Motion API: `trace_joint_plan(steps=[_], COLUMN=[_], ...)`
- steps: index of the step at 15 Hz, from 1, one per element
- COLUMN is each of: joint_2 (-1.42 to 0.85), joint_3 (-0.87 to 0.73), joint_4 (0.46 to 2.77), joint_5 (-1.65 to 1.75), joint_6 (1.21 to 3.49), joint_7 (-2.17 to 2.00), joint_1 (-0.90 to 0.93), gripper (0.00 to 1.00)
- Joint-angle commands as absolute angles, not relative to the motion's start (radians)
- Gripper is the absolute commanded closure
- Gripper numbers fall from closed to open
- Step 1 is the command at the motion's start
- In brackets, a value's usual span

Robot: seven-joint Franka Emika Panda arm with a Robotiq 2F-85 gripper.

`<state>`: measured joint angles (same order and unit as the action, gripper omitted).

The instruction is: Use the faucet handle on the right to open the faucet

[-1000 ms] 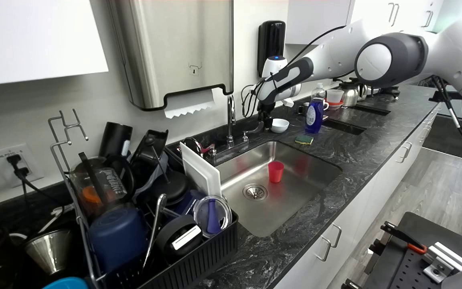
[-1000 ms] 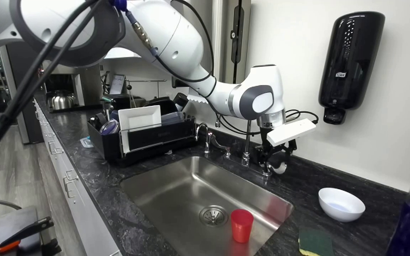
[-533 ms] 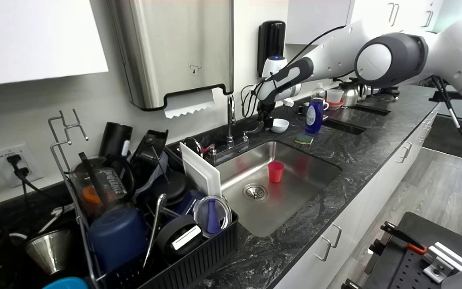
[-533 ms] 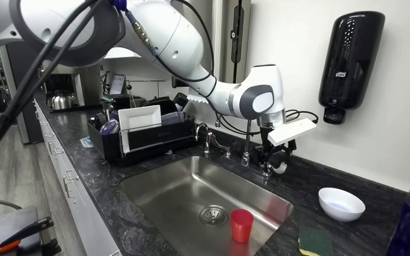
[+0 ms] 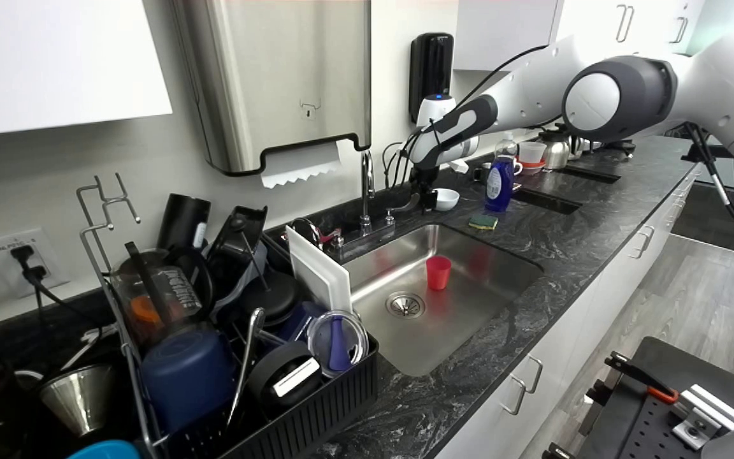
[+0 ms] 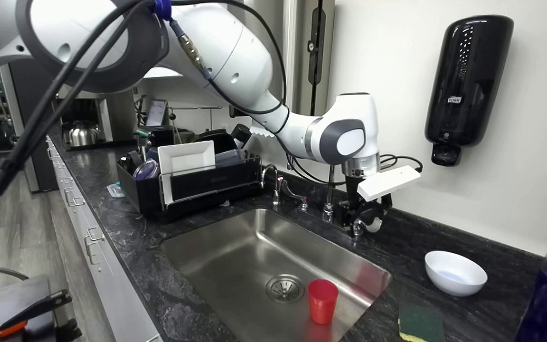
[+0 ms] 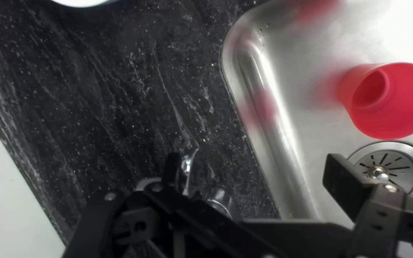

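The faucet (image 5: 367, 185) is a tall chrome spout behind the sink. It also shows in an exterior view (image 6: 329, 202), partly behind the arm. The right faucet handle (image 5: 404, 208) is a short chrome lever right of the spout. In an exterior view the handle (image 6: 373, 225) pokes out below my gripper (image 6: 366, 216). In the wrist view my gripper (image 7: 258, 175) has its fingers wide apart, with no object held. The handle (image 7: 189, 165) lies just beside the left-hand finger, which hides part of it. I cannot tell whether they touch.
The matching handle (image 6: 293, 194) is left of the spout. A red cup (image 6: 322, 301) stands in the steel sink (image 6: 216, 251). A white bowl (image 6: 455, 273), sponge (image 6: 420, 323) and blue soap bottle (image 5: 500, 183) are to the right. A full dish rack (image 6: 212, 187) stands left, the wall close behind.
My arm and gripper have moved slightly down towards the handle, mostly in the last half second. The handle has not visibly moved.
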<state>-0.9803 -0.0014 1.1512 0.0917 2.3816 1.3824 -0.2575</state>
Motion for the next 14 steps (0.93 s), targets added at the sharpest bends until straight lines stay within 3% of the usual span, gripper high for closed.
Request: trace_joint_plan(steps=[1, 14], joint_2=[-0.972, -0.886], joint_3=[0.02, 0.033], joint_4=[1.15, 1.217], joint_5=[0.09, 0.085], joint_6=[2.33, 2.308], joint_7=[1.419, 1.42], joint_1=[-0.273, -0.263], gripper=[0.0, 0.0])
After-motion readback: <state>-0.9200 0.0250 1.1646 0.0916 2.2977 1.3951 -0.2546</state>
